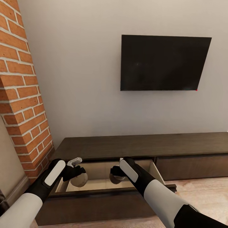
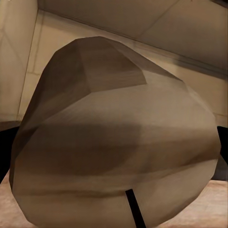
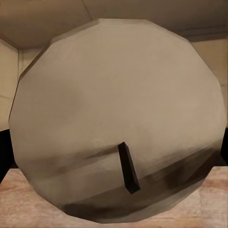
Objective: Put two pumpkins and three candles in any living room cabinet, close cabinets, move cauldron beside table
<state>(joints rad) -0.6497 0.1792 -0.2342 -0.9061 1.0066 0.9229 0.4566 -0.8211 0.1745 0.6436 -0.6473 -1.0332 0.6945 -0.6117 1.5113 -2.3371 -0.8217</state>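
The long dark brown cabinet [image 1: 142, 145] stands against the wall, and its left drawer [image 1: 95, 191] is pulled open, showing pale wood inside. My left gripper [image 1: 76, 174] is shut on a beige candle [image 1: 79, 180] held over the drawer's left part. My right gripper [image 1: 116, 174] is shut on a second candle [image 1: 116, 180] over the drawer's middle. Up close, the left candle [image 2: 114, 142] shows a tilted tan body and dark wick. The right candle [image 3: 118, 118] faces its camera with its round top and wick. Pumpkins, cauldron and table are out of view.
A black TV [image 1: 164, 63] hangs on the grey wall above the cabinet. A red brick column [image 1: 22, 95] stands close on the left. The cabinet's right drawer front [image 1: 193, 166] is closed. Light wood floor [image 1: 202, 196] lies to the right.
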